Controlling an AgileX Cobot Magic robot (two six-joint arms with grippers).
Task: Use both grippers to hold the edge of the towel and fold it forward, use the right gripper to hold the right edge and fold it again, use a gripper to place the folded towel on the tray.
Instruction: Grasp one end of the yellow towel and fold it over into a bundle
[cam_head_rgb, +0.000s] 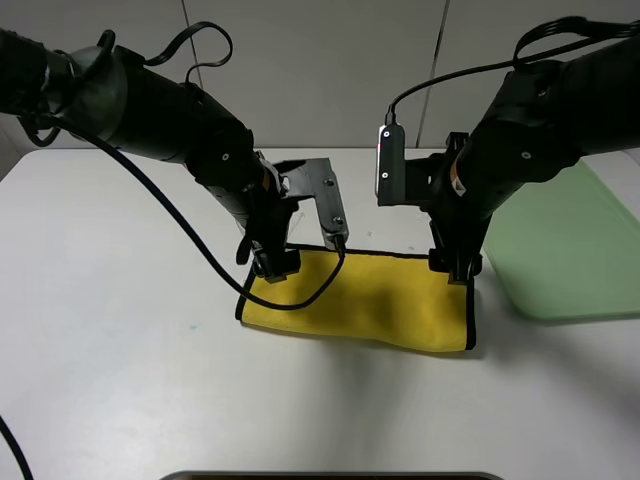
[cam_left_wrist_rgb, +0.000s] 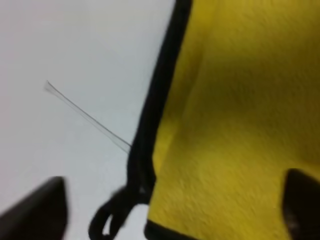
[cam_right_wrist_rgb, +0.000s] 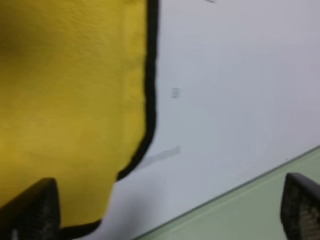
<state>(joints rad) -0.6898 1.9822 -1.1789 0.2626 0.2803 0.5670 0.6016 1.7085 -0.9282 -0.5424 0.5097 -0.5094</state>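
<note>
The yellow towel (cam_head_rgb: 370, 300) lies doubled over on the white table, its black-trimmed edge (cam_head_rgb: 400, 254) along the far side. My left gripper (cam_head_rgb: 275, 265) hangs over the towel's far left corner. In the left wrist view its fingers (cam_left_wrist_rgb: 35, 210) stand wide apart, open, over the black trim (cam_left_wrist_rgb: 155, 100) and the corner loop (cam_left_wrist_rgb: 107, 220). My right gripper (cam_head_rgb: 455, 265) stands at the far right corner, open too, with its fingers (cam_right_wrist_rgb: 30, 212) spread over the towel's right edge (cam_right_wrist_rgb: 150, 100). The pale-green tray (cam_head_rgb: 565, 250) lies to the right of the towel.
The tray's near rim (cam_right_wrist_rgb: 240, 200) runs close by the right gripper. A black cable (cam_head_rgb: 200, 250) droops from the left arm across the towel's left part. A dark object (cam_head_rgb: 330, 476) shows at the table's front edge. Grey wall panels stand behind.
</note>
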